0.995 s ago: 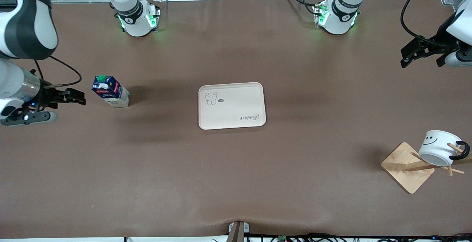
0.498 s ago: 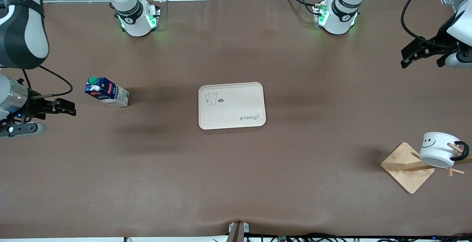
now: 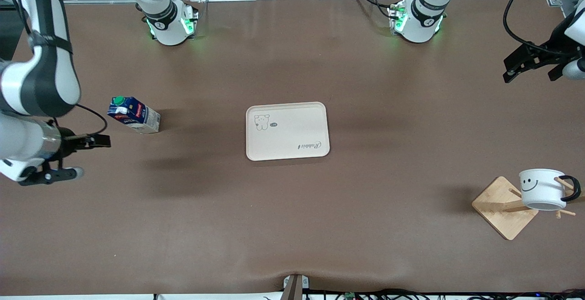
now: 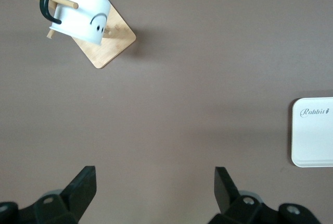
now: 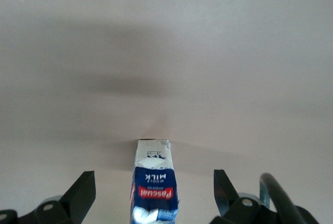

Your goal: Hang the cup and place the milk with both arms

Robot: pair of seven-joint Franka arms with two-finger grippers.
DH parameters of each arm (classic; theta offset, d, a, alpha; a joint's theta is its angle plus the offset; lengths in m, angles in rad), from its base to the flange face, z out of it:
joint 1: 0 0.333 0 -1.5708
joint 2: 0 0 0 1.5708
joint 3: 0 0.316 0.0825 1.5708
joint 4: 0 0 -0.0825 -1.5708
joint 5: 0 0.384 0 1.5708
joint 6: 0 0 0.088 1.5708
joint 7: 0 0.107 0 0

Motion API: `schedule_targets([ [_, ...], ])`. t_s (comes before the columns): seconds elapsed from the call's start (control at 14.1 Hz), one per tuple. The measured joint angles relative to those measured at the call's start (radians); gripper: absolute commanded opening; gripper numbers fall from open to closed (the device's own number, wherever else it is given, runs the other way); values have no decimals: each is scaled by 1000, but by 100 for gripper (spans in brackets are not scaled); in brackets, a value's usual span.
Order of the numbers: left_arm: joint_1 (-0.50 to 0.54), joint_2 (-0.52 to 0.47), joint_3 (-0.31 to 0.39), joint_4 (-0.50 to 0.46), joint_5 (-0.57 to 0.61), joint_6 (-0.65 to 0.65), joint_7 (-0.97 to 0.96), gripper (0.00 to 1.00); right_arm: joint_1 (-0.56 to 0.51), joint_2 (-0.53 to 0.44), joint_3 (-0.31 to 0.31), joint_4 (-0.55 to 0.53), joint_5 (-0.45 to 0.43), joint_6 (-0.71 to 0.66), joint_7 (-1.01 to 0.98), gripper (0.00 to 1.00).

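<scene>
Toward the right arm's end of the table, the milk [image 3: 133, 115] stands apart from the tray [image 3: 287, 131], with the right gripper [image 3: 98, 141] spread wide and empty just beside it. Only the right wrist view shows the carton's label lined up between the fingers. Over the left arm's end, the left gripper [image 4: 155, 193] gapes empty, while the cup [image 3: 542, 189] hangs by its handle on the wooden rack [image 3: 505, 207].
</scene>
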Motion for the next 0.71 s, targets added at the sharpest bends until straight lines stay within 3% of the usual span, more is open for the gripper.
schedule_targets([
  [0.57,-2,0,-1,7,0,-37,-1,100,-6,-28,-7,129,-13,-12,0,100],
  [0.71,-2,0,-2,7,0,-53,-1,100,-4,-45,-3,160,-12,-115,0,100],
])
